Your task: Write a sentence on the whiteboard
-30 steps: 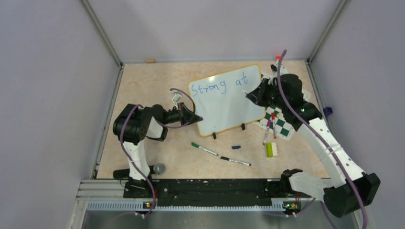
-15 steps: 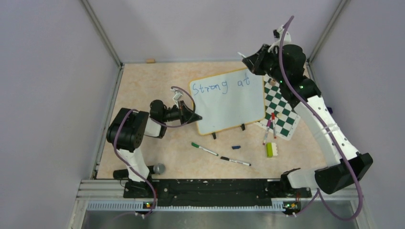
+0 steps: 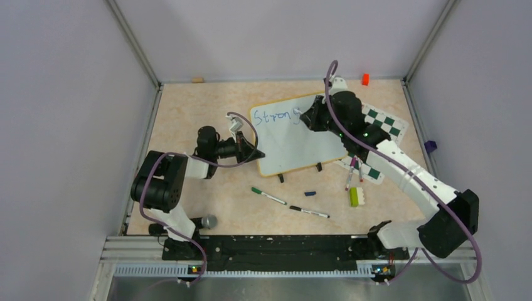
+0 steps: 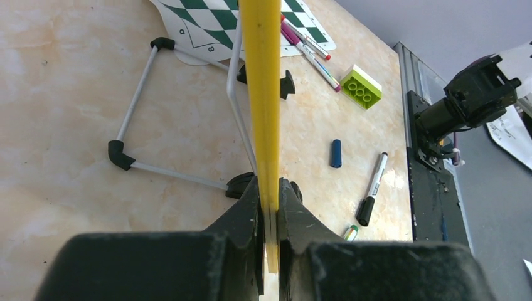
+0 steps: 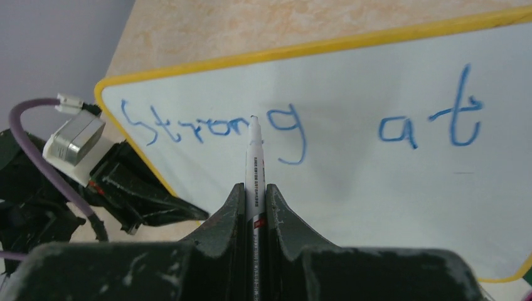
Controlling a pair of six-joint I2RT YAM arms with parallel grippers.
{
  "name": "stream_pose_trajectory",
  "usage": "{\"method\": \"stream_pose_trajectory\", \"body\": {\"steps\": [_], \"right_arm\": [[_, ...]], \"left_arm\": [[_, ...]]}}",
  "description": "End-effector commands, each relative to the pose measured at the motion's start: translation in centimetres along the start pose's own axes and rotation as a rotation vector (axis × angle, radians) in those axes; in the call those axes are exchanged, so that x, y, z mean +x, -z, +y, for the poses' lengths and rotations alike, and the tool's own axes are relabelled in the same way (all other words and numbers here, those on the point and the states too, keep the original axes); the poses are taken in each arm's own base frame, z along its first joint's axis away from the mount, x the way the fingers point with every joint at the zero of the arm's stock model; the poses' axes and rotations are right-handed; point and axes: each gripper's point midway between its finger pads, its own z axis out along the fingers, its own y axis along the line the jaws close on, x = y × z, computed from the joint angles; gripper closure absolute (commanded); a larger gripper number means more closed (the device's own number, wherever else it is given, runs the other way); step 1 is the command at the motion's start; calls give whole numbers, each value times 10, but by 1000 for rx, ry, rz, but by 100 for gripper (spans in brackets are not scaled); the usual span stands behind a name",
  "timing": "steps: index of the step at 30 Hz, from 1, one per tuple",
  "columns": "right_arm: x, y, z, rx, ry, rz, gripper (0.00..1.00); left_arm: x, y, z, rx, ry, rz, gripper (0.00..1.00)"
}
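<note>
- Right gripper (image 5: 254, 191) pinches a slim white marker pen (image 5: 255, 157), its tip by "Strong" in the blue handwritten sentence (image 5: 213, 128).
- Left gripper (image 4: 268, 188) clamps the propped yellow-rimmed white whiteboard (image 4: 263, 94) mid-table.
- Begin the second line lower, pressing lightly.

Top view high, looking down on table (image 3: 188, 113); wrist views close, both sharing whiteboard (image 3: 295, 147) (left edge-on).

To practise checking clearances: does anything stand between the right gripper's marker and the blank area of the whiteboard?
Nothing visible does. The marker in the right gripper points at the whiteboard, bare below the writing; the left gripper clamps only its edge.
</note>
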Motion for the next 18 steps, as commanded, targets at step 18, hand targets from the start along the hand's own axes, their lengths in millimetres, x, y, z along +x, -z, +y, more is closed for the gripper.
{"method": "stream_pose_trajectory", "body": {"steps": [18], "right_arm": [[-18, 43, 81, -42, -75, -236, 100]], "left_arm": [[-1, -11, -7, 97, 70, -151, 100]]}}
